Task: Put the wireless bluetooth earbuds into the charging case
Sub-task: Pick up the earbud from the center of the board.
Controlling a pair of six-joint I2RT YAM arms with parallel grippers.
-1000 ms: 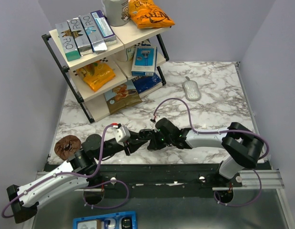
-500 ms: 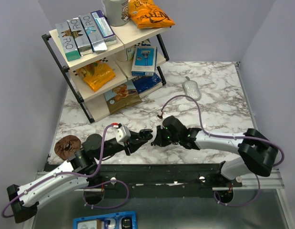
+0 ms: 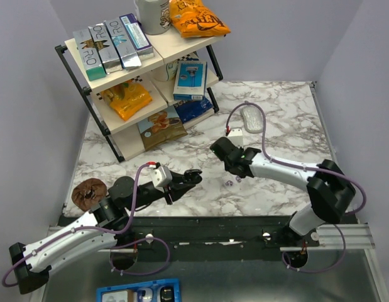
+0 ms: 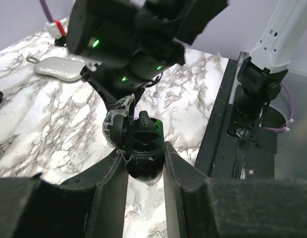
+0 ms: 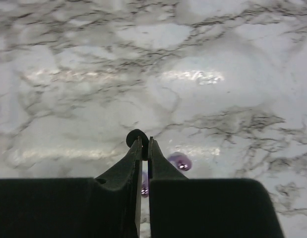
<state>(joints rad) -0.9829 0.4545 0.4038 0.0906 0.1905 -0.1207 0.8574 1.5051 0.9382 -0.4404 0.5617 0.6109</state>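
Beside right fingers [image 5: 159,173] lies a purple earbud [image 5: 179,161].

Grey-veined white marble surface [image 5: 69,59]; translucent purple earbud [image 5: 179,161] just right of black right fingers [image 5: 160,171]; glossy black case [image 4: 143,148] between left fingers [image 4: 108,183].

Probably a lab booth: plain walls [image 3: 282,44], stocked snack shelf [image 3: 169,45].

Shelf rack [image 3: 141,82] on table [image 3: 288,138] at upper left, pouch [image 3: 252,118] right of it, earbuds [image 3: 229,183] on table at centre, right of charging case [image 4: 143,151] in left claw [image 3: 194,175].
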